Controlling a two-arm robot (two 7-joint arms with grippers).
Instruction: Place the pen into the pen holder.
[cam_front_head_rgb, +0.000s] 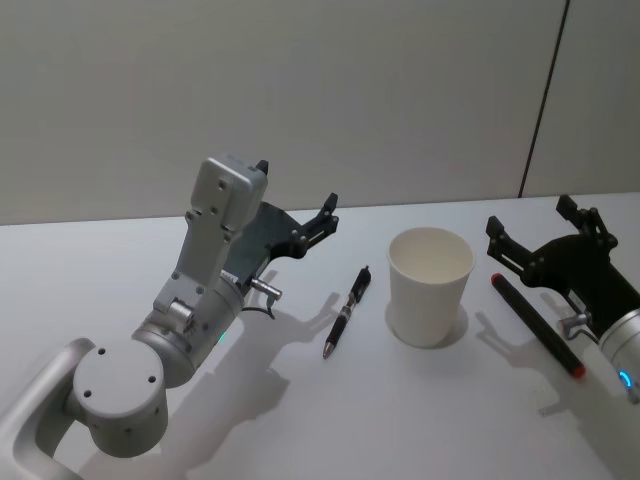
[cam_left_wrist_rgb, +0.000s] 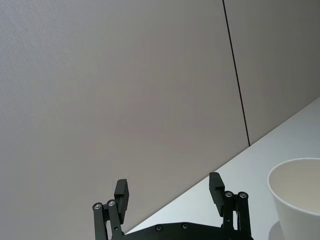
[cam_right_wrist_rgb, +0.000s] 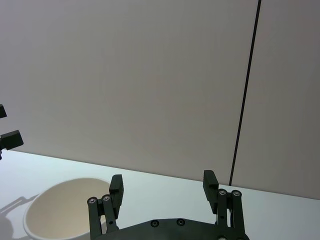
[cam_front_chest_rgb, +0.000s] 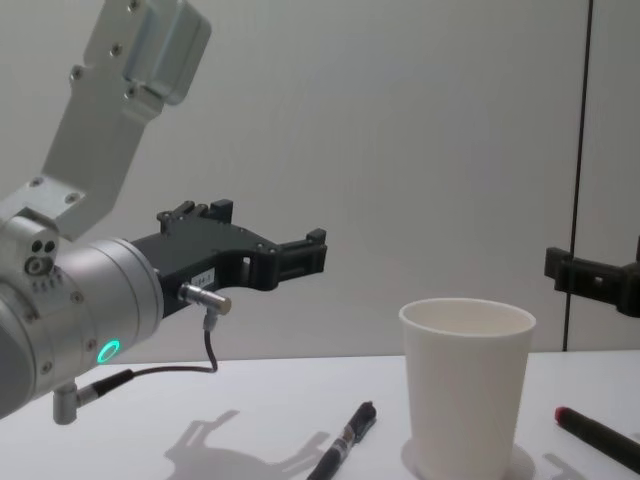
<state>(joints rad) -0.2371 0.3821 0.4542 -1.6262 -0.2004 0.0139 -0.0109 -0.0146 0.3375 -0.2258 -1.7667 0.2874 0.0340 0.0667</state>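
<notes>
A black pen (cam_front_head_rgb: 347, 312) (cam_front_chest_rgb: 345, 441) lies on the white table, just left of the pen holder (cam_front_head_rgb: 430, 285) (cam_front_chest_rgb: 467, 390), an upright white paper cup with nothing in it. My left gripper (cam_front_head_rgb: 297, 190) (cam_front_chest_rgb: 300, 257) (cam_left_wrist_rgb: 169, 192) hovers open above the table, behind and left of the pen, holding nothing. My right gripper (cam_front_head_rgb: 530, 215) (cam_right_wrist_rgb: 163, 186) (cam_front_chest_rgb: 590, 275) is open too, raised to the right of the pen holder (cam_right_wrist_rgb: 65, 210) (cam_left_wrist_rgb: 297, 200).
A second pen, black with red ends (cam_front_head_rgb: 537, 325) (cam_front_chest_rgb: 600, 435), lies on the table right of the cup, under my right gripper. A plain wall with a dark vertical seam (cam_front_head_rgb: 545, 100) stands behind the table's far edge.
</notes>
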